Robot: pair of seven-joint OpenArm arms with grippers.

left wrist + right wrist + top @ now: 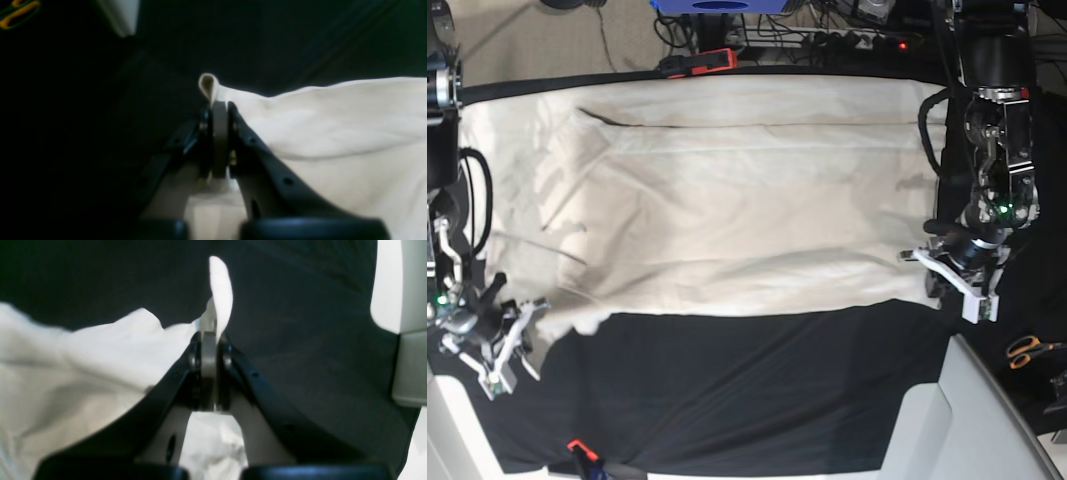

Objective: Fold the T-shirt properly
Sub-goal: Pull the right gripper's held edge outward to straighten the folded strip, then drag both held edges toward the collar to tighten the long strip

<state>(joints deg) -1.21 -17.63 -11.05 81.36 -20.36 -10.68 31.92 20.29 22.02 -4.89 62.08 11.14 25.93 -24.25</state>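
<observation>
My two grippers — left and right — are both closed on the one T-shirt, each pinching an edge of it. It lies spread across the one black cloth, between my two arms.

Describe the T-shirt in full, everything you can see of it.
The T-shirt is plain off-white, soft-looking fabric, spread wide over black cloth and not yet compactly folded. Creases and overlapping layers run across it, with a long crosswise fold line near its far edge. The left gripper has its jaws shut on one near corner; the right gripper pinches the other, where a narrow flap sticks up past the jaws.
</observation>
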